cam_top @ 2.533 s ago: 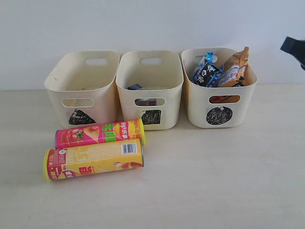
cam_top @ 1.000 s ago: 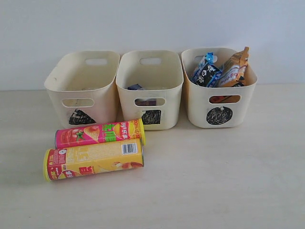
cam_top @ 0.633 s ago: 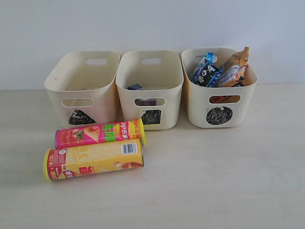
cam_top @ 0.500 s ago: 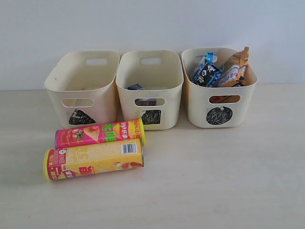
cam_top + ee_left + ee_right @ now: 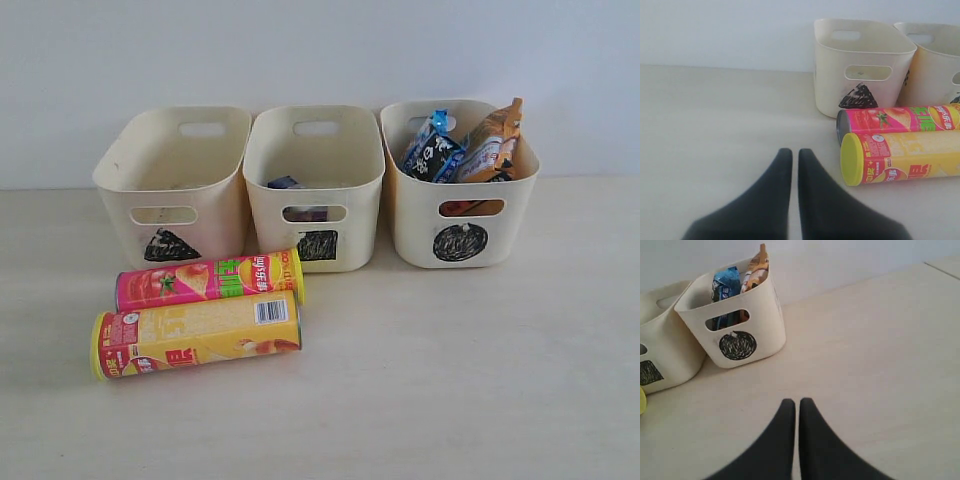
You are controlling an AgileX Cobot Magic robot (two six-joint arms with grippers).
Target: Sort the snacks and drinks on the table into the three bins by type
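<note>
my left gripper [image 5: 795, 156] and right gripper [image 5: 798, 406] are both pinched almost together, nothing in them. pink can [image 5: 208, 279] and yellow can [image 5: 196, 333] lie side by side on the table [image 5: 450, 380] before the left bin [image 5: 215, 195], which i'd guess is kept free for them.

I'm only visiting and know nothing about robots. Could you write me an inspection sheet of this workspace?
Surface: pale wooden table, flat.
Job's things: pink canister and yellow canister lie side by side before the left bin; drink cartons, mostly hidden, in the middle bin; blue-black packet and orange packet in the right bin.
Clutter: nothing seen.
Grippers: left gripper and right gripper shut, empty, over the table.
Cables: nothing seen.
Surroundings: plain white wall behind the bins.
</note>
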